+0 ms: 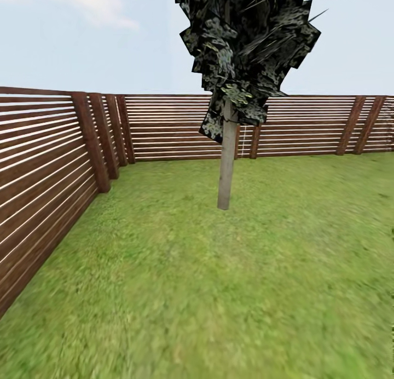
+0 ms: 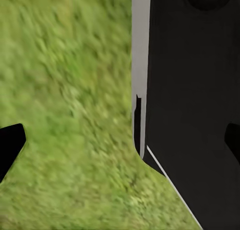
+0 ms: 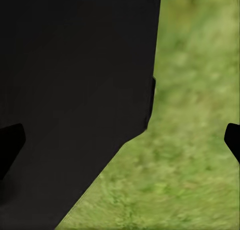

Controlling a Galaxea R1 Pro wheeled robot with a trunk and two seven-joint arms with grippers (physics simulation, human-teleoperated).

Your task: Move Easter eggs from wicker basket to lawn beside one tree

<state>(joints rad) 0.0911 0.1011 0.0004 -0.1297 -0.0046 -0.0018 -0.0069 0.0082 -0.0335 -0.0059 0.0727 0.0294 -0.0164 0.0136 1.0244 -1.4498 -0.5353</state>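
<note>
Eggs and basket lay somewhere away from both sets of jaws; what sat between the fingers was lawn alone. On the left gripper (image 2: 120, 140) one dark fingertip (image 2: 10, 142) stood at one edge of its wrist view and its partner at the far edge, so the jaws were spread wide and held nothing. The right gripper (image 3: 120, 140) matched it, its fingertips (image 3: 10, 140) set just as far apart over blurred grass. Beside each pair of jaws rose a broad black mass, probably the robot's own body (image 3: 75, 90), which suggested the arms hung tucked close and pointed down for travel, not reaching for anything. Farther out, in the head view, the lawn (image 1: 219, 291) ran to a slatted wooden fence (image 1: 49, 154) meeting at a corner. A tree (image 1: 226, 165) with a pale trunk and dark foliage stood well ahead, a possible spot for the eggs. My guess: the robot was driving about in search of the basket.
</note>
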